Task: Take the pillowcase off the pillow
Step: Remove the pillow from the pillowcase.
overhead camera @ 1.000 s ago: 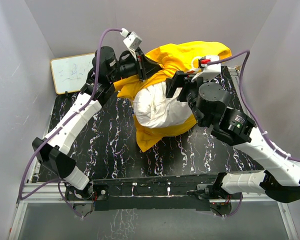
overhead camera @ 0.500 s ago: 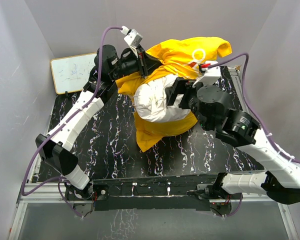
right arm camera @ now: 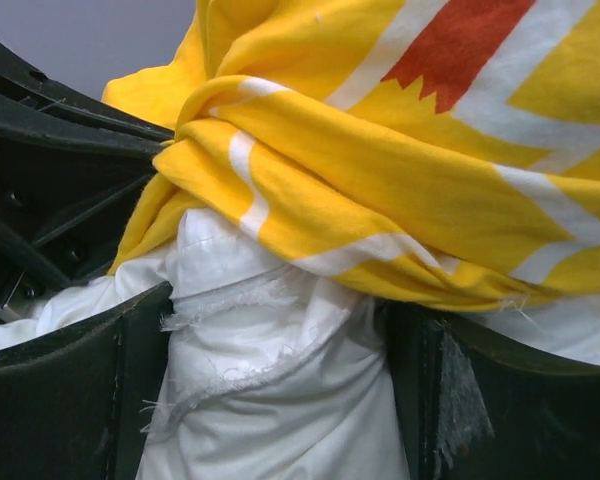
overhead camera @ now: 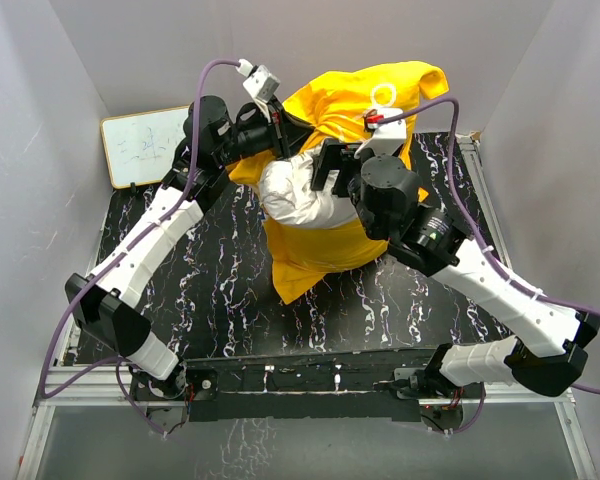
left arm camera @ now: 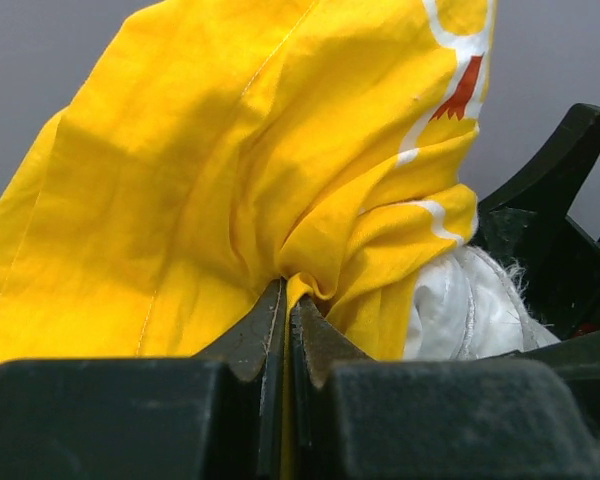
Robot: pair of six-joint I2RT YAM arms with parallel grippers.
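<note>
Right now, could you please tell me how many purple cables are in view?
2. One thin purple cable runs along the left arm, arcing above its wrist; the second purple cable follows the right arm, looping past its wrist. Stretches may be hidden.

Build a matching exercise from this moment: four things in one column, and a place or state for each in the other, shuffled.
Things
1. left gripper
2. right gripper
3. pillowcase
4. whiteboard

Places and states
A. in the far left corner, touched by neither arm
B. pinching a fold of yellow fabric
C. open around the white pillow
D. bunched up, leaving the pillow partly bare

Pairs: 1-B, 2-C, 3-D, 4-A
</note>
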